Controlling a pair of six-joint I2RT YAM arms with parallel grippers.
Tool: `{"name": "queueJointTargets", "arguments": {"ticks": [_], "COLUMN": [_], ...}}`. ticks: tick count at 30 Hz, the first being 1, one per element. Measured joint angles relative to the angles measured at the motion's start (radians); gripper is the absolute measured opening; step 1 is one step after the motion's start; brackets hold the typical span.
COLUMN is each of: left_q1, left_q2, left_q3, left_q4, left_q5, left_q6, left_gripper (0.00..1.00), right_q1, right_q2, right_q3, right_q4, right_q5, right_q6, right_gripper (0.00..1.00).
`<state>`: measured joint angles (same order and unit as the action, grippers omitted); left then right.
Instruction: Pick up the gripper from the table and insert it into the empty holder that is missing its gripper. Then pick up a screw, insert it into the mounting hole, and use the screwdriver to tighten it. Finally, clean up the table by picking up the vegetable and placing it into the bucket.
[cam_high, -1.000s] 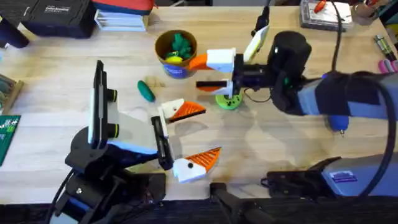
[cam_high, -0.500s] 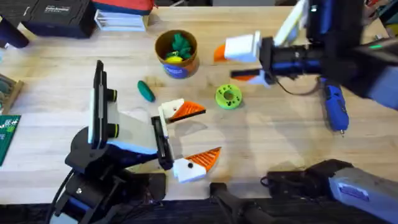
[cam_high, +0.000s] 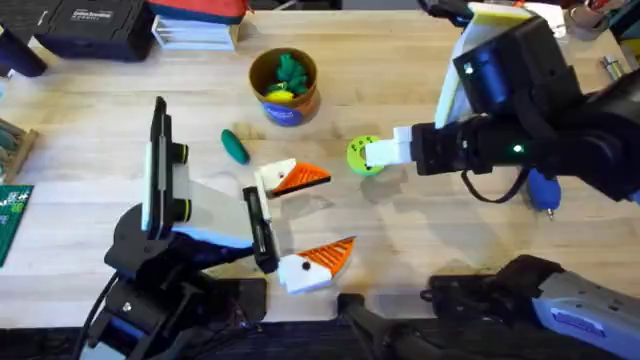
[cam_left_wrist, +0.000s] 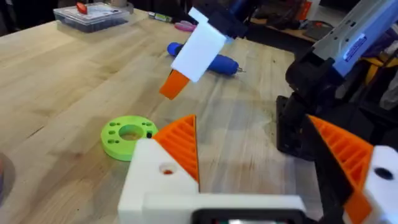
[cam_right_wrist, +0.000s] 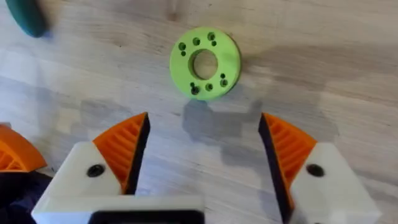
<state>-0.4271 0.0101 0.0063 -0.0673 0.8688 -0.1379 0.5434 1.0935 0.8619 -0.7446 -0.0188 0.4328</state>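
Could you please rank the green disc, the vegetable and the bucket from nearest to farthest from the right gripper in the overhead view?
1. Green disc: directly at the right gripper.
2. Bucket: farther back, toward the left.
3. Vegetable: farthest left, on the table.

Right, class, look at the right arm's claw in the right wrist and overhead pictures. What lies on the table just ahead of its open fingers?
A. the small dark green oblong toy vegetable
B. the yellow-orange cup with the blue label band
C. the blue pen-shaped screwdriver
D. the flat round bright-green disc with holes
D: in the right wrist view the right claw stands open, and the flat round bright-green disc with holes lies on the wood just ahead of the gap between its fingers.
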Motion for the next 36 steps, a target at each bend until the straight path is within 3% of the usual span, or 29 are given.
{"name": "queueJointTargets", "arguments": {"ticks": [2,11,19,26,36], "left_q1": [0.0,0.0,0.0,0.0,0.0], "left_q2": [0.0,0.0,0.0,0.0,0.0], "left_q3": [0.0,0.0,0.0,0.0,0.0], "left_q4": [0.0,0.0,0.0,0.0,0.0], "left_q5": [0.0,0.0,0.0,0.0,0.0], "left_q6": [0.0,0.0,0.0,0.0,0.0], "left_gripper": [0.988,0.988,0.986,0.987,0.988], "right_q1": [0.001,0.056,0.095,0.095,0.096], "right_q2": [0.003,0.102,0.246,0.327,0.338], "right_q3": [0.0,0.0,0.0,0.0,0.0], "right_q4": [0.007,0.064,0.181,0.196,0.218], "right_q5": [0.01,0.026,0.027,0.03,0.03], "right_q6": [-0.011,-0.091,-0.158,-0.169,-0.172], "right_gripper": [0.985,0.669,0.505,0.468,0.387]}}
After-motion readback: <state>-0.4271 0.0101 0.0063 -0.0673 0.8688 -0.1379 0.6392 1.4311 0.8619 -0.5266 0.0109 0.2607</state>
